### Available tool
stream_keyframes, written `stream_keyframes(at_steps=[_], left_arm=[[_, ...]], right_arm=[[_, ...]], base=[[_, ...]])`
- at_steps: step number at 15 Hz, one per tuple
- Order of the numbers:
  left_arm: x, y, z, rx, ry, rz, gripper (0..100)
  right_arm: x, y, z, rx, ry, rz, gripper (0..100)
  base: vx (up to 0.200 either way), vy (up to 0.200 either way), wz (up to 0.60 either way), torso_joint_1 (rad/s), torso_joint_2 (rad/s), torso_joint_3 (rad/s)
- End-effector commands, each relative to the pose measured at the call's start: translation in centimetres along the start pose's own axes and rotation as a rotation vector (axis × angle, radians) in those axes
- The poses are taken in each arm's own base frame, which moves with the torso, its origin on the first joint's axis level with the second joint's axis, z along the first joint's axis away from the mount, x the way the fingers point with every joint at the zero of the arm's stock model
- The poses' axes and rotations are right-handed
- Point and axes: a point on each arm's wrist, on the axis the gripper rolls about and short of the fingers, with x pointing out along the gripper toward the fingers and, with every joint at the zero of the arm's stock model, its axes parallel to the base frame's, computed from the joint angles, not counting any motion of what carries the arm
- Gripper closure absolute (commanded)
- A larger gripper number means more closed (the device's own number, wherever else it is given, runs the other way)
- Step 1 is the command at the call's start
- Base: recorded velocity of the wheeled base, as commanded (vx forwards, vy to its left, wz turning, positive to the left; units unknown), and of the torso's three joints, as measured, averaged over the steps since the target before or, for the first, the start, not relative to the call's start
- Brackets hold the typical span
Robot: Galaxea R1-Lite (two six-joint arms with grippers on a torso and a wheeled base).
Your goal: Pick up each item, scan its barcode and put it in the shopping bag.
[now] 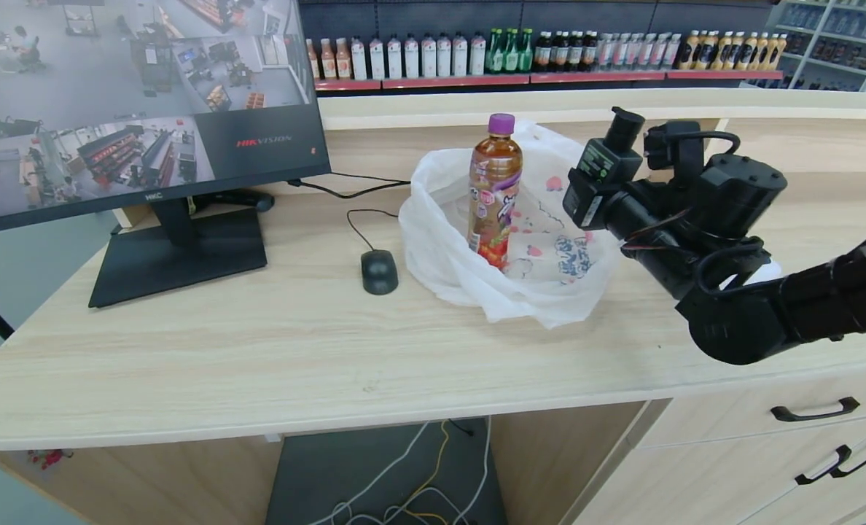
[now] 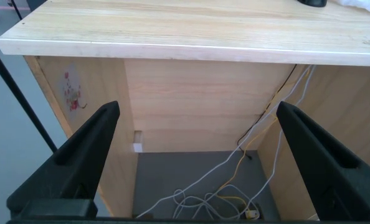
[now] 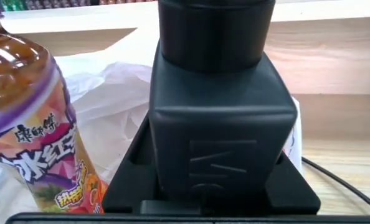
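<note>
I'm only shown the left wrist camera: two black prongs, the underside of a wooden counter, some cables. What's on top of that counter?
Observer: A white plastic bag sits there, with a drink bottle standing upright inside it.
Operator: What about the other arm?
Observer: The right gripper is shut on a black bottle, beside the bag.
Operator: Anything else up there?
Observer: A monitor stands left of the bag, with a mouse between them.
</note>
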Motion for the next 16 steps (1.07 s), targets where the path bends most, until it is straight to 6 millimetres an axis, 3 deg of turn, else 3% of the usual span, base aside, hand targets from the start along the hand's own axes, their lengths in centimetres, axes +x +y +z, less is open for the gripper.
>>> stream_keyframes(at_steps=[1, 6, 10, 16], left_arm=[[0.0, 0.0, 0.0, 0.0, 0.0, -0.001, 0], [0.0, 0.0, 0.0, 0.0, 0.0, 0.0, 0], [0.0, 0.0, 0.0, 0.0, 0.0, 0.0, 0], [0.0, 0.0, 0.0, 0.0, 0.0, 0.0, 0]], right_arm=[[0.6, -0.1, -1.9, 0.005, 0.037, -0.004, 100], [2.5, 0.1, -3.2, 0.005, 0.022, -0.005, 100], [4.2, 0.3, -3.0, -0.011, 0.028, -0.008, 100], [4.6, 0.4, -4.8, -0.031, 0.062, -0.006, 100]], base=[[0.0, 0.0, 0.0, 0.0, 0.0, 0.0], [0.0, 0.0, 0.0, 0.0, 0.0, 0.0], [0.0, 0.0, 0.0, 0.0, 0.0, 0.0], [0.0, 0.0, 0.0, 0.0, 0.0, 0.0]])
